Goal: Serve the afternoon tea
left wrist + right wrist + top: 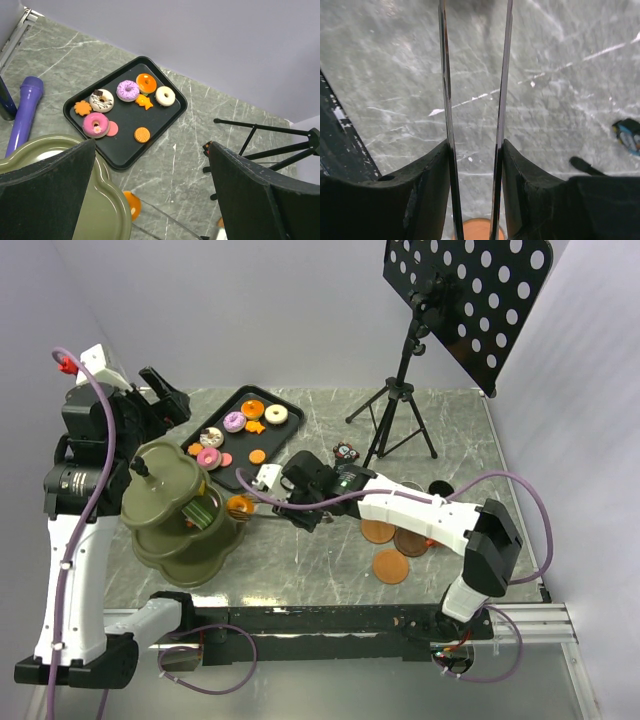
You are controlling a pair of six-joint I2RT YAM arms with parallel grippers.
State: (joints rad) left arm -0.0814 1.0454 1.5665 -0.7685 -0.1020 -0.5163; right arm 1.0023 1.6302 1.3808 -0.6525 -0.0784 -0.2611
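Tongs (444, 75) | clamped between fingers of right pincer (474, 150) | left pincer (150, 145) spread wide, empty

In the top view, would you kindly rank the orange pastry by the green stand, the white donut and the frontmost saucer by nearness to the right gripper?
From the right gripper, shut on the tongs:
1. orange pastry, left, at the tongs' end.
2. white donut, behind, on the black tray.
3. frontmost saucer, right, toward the near edge.
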